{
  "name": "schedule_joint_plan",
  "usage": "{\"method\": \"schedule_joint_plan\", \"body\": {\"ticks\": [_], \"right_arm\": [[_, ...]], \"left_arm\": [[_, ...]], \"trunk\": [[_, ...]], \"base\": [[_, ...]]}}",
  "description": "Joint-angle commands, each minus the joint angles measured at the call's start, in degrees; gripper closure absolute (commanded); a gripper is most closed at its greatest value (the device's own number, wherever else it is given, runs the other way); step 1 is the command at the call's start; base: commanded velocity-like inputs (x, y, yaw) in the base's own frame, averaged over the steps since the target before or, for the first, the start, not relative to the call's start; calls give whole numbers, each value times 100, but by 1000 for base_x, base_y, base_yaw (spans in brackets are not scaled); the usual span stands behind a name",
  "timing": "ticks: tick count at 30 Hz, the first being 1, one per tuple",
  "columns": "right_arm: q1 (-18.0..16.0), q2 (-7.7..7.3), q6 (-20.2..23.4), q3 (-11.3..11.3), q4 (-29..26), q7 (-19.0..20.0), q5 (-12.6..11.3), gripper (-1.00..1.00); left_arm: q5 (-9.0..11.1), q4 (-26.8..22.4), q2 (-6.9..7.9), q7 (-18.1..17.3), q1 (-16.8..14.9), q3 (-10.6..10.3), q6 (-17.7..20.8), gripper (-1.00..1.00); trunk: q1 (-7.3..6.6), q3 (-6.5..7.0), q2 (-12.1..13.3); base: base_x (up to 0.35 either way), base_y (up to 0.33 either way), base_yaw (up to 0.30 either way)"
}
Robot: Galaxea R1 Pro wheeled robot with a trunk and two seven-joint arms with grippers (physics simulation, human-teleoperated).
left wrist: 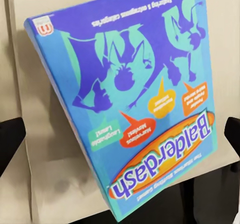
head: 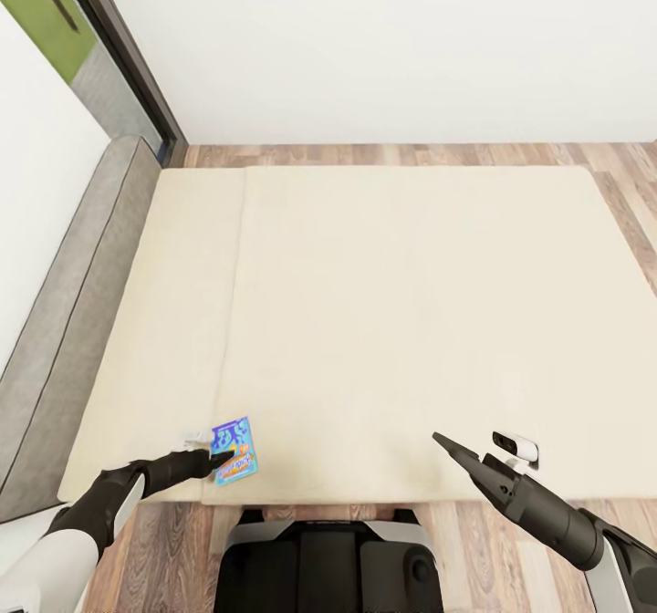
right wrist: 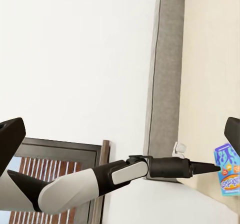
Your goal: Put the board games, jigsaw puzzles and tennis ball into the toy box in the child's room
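Observation:
A blue board game lettered Balderdash lies on the beige mattress of the bed, near its front left corner. My left gripper is right at the box's near edge. In the left wrist view the box spans the gap between the two dark fingers, which stand wide apart, so the gripper is open. My right gripper hovers open over the bed's front right part with nothing in it. The right wrist view looks across at the left arm and the blue box.
The bed's grey frame runs along the left wall. A dark door frame stands at the back left. Wooden floor borders the bed at the back, right and front. My base is against the bed's front edge.

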Motion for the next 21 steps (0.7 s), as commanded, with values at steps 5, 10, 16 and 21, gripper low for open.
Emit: {"method": "schedule_joint_plan", "body": {"ticks": [5,10,16,21], "right_arm": [[-2,-1,48,1,-1,6,-18,-100],[-2,-1,48,2,-1,6,-18,-100],[-2,-1,43,3,-1,6,-18,-100],[-2,0,41,3,-1,6,-17,-100]], "left_arm": [[-42,-9,-6,-38,-8,48,47,-100],[-42,-9,-6,-37,-10,48,42,-100],[-42,-48,-17,-34,-19,48,44,-100],[-42,-122,-24,-38,-31,48,47,-100]], "trunk": [[3,-52,-9],[3,-99,-9],[3,-154,-9],[3,-177,-9]], "base": [[0,0,0],[0,0,0],[0,0,0],[0,0,0]]}}
